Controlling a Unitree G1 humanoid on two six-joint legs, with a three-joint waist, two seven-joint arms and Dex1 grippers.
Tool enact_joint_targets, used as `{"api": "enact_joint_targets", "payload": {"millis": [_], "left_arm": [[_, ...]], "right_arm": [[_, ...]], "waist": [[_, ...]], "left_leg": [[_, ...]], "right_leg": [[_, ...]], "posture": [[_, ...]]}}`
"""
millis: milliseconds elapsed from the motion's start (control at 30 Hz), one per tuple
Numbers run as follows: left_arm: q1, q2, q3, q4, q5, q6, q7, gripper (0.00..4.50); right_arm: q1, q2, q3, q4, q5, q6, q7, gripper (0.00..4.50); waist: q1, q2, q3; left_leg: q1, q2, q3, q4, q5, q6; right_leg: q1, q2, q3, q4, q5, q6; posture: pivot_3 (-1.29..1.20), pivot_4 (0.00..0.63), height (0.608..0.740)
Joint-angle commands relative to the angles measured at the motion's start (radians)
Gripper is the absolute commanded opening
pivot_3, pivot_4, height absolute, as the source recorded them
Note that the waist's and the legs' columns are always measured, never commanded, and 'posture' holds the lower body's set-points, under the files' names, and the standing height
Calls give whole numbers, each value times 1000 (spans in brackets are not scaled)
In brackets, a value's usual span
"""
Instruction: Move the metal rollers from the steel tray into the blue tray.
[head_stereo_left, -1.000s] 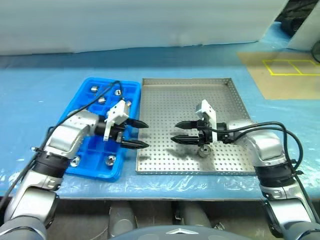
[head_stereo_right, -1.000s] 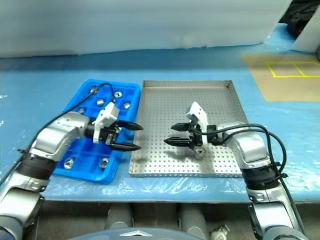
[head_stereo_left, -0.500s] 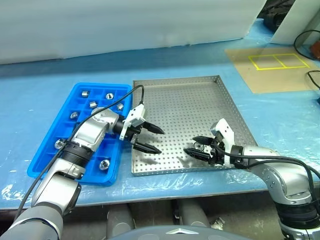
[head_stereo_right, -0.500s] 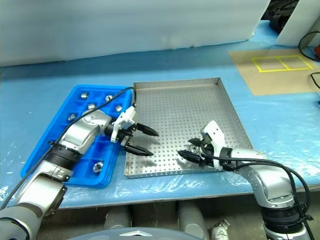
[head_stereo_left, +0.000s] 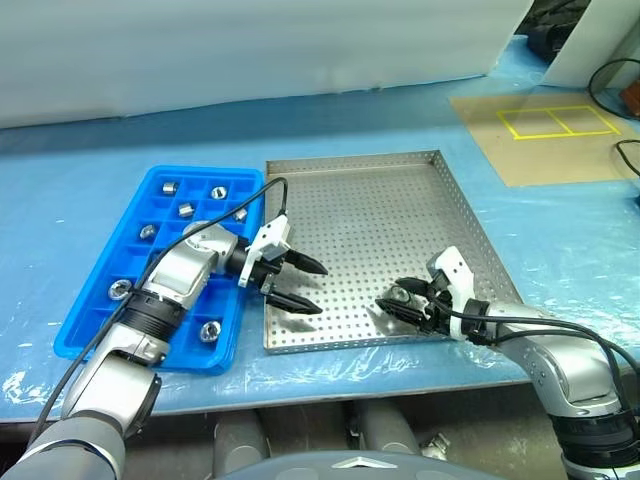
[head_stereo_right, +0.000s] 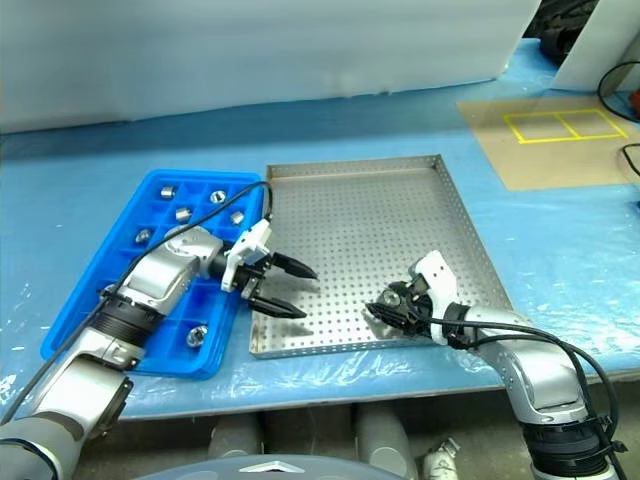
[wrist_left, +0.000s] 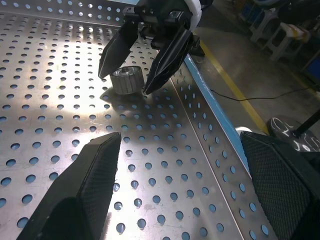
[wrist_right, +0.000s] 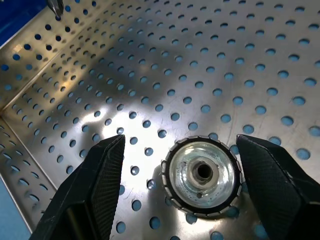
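Right wrist view shows roller's (wrist_right: 202, 177) lower rim.

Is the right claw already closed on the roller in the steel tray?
No. In the right wrist view the roller lies on the steel tray between the open fingers of the right claw, untouched.

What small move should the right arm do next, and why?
Probably shut the right gripper on the roller. Its open fingers stand on both sides of the roller, the one roller lying on the steel tray, so little remains except closing, then lifting toward the blue tray.
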Motion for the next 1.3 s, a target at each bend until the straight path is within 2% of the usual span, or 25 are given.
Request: {"api": "enact_joint_targets", "payload": {"millis": [33,167,267,400,633,800,1033,1167,1300], "left_arm": [[5,11,18,-39,-6,2,3,4030],[10,14,21,-48,-8,9,9,4030],[13,17,21,-52,-8,11,11,4030],[16,19,21,-58,-9,15,14,4030],[27,36,21,-67,-1,18,20,4030],[29,62,47,-87,-14,28,40,4030],[67,125,131,-210,-67,118,101,4030],[81,207,245,-278,-92,164,171,4030],[169,325,386,-377,-126,227,230,4030]], "right_arm": [[9,-10,15,14,-6,-30,2,3641],[14,-10,29,31,-18,-57,-1,3641],[20,-5,30,27,-9,-68,5,3033],[20,-16,47,30,-45,-86,-17,1823],[9,-27,71,31,-52,-111,1,1846],[-102,-5,85,47,-54,-95,-19,1846],[-429,68,179,158,-10,-98,98,1846],[-592,159,287,306,-51,-178,198,1846],[-738,280,360,499,-86,-287,288,1846]], "waist": [[0,0,0],[3,0,0],[4,0,0],[3,0,0],[3,0,0],[-2,0,0],[-7,1,0],[4,0,0],[18,0,0]], "left_leg": [[0,0,0,0,0,0],[0,0,0,-1,0,1],[0,0,0,-1,0,1],[0,0,0,-1,0,1],[0,0,0,-1,0,1],[0,0,1,0,0,0],[1,0,1,-1,0,-1],[0,1,1,-2,1,-2],[-4,1,1,-3,1,-2]], "right_leg": [[0,0,0,-1,0,0],[0,0,0,-1,0,0],[0,0,0,-1,0,0],[0,0,0,-1,0,0],[0,0,0,-1,0,0],[0,0,0,-1,0,0],[-1,0,0,2,1,1],[-5,0,0,2,1,1],[-9,0,-3,2,1,1]], "posture": [[-431,150,740],[-427,150,740],[-426,150,740],[-427,150,740],[-413,150,740],[-375,150,740],[-238,150,740],[-133,150,740],[24,150,740]]}}
